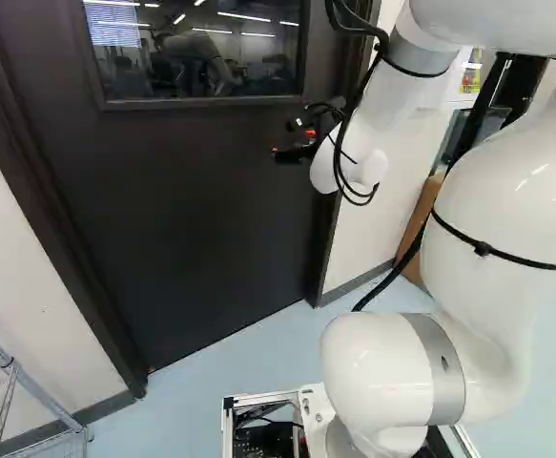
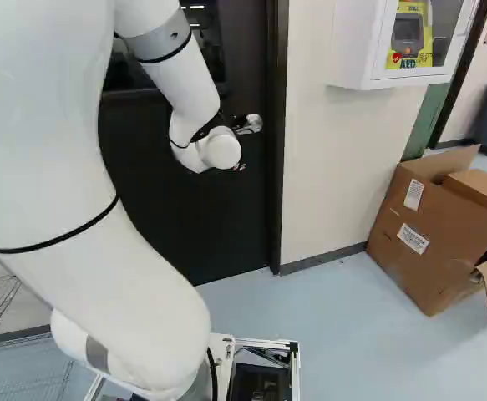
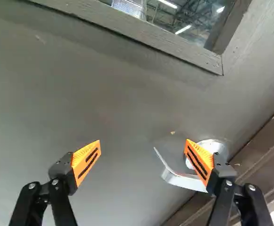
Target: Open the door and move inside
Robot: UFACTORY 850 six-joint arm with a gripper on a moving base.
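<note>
Facing the closed door (image 1: 192, 210), my gripper (image 1: 292, 139) spread open; lever handle (image 3: 179, 179) on door, partly behind one finger. Right of door: cardboard box (image 2: 435, 263) with white labels (image 2: 413, 239), printed wall cabinet (image 2: 356, 50).

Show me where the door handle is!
The door handle is near the door frame, partly behind one orange pad of the open pincer in the wrist view, and right of the arm in the right base view.
</note>
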